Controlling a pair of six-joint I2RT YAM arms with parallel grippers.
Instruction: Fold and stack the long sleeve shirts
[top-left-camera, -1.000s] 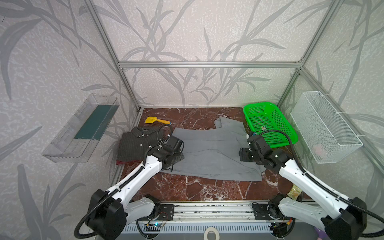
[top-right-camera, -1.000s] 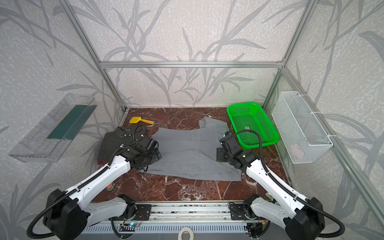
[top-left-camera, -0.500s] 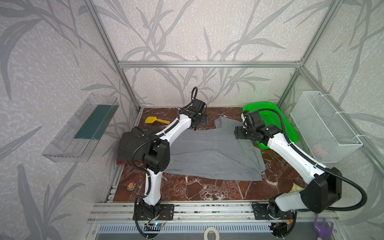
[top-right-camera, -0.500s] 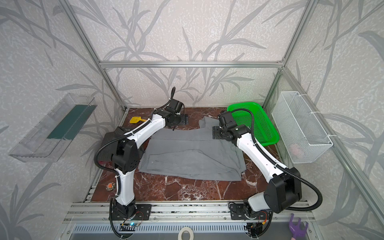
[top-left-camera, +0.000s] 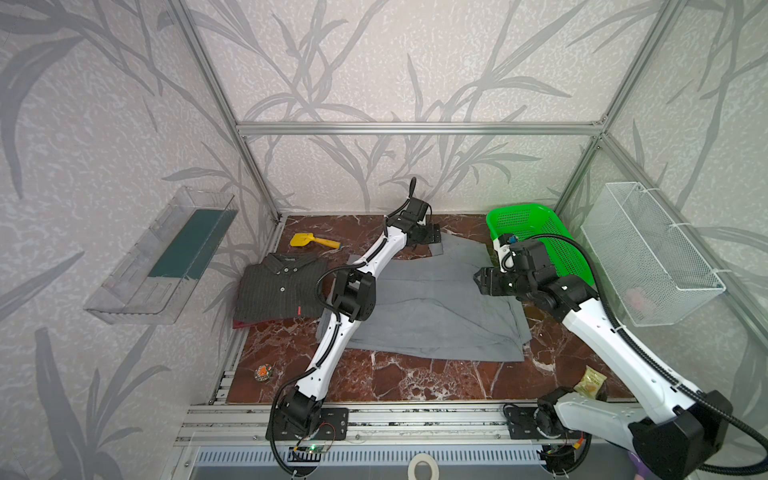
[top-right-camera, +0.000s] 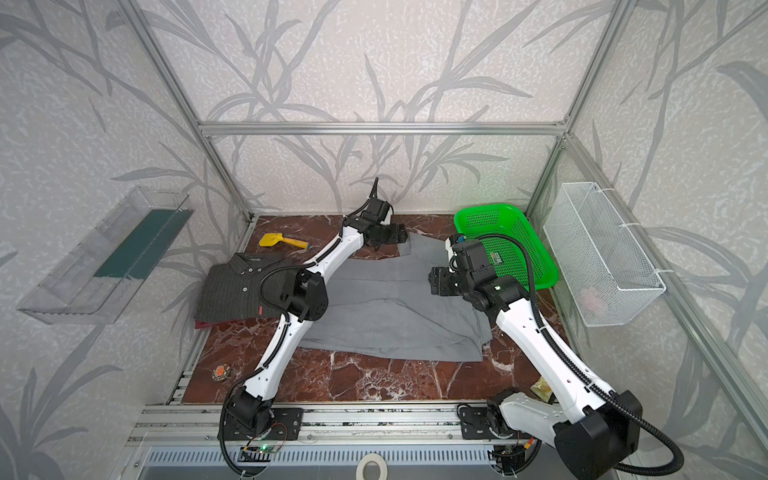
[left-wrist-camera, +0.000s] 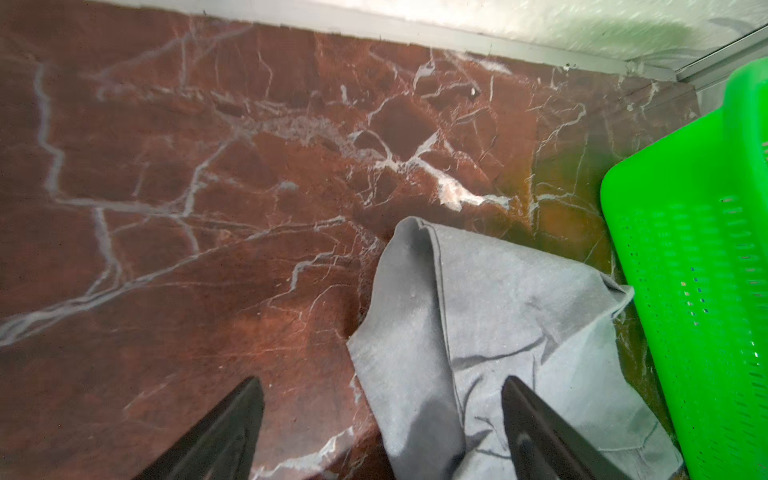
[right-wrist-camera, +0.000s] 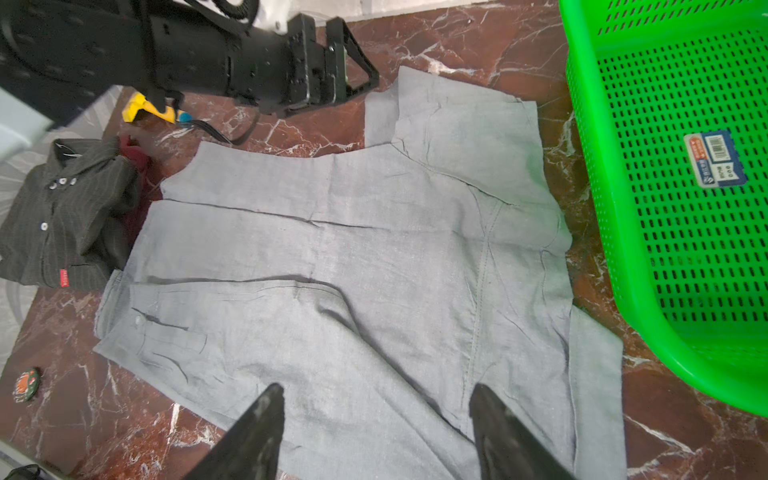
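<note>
- Right gripper (top-left-camera: 480, 280) has drawn back from the far right corner of the plain light-grey cloth shirt (top-left-camera: 436, 316) since half a second ago. It now hangs over the shirt's right edge.
- Left gripper (top-left-camera: 434, 235) is still at the shirt's far edge, arm stretched out long across the cloth.
- Left jaws: wide apart and empty. In the left wrist view (left-wrist-camera: 381, 382) one finger is over bare table and the other over a folded far corner of the grey shirt (left-wrist-camera: 498, 311). Contact with the cloth cannot be told.
- Right jaws: open and holding nothing, above the grey shirt (right-wrist-camera: 353, 249) in the right wrist view (right-wrist-camera: 378, 388).
- Grey shirt lies spread flat in the middle of the red-brown marble table (top-left-camera: 415, 374), with one sleeve folded across the body. Its far right corner lies just beside the green plastic mesh basket (top-left-camera: 515, 220).
- Dark charcoal pinstriped collared shirt (top-left-camera: 278, 291) lies folded and buttoned at the left of the table, just beside the grey shirt's left edge.
- Dark red garment (top-left-camera: 245, 323) lies under the pinstriped shirt; only a strip shows at the near edge.
- Small yellow plastic tool (top-left-camera: 305, 240) lies on the table at far left, apart from the shirts.
</note>
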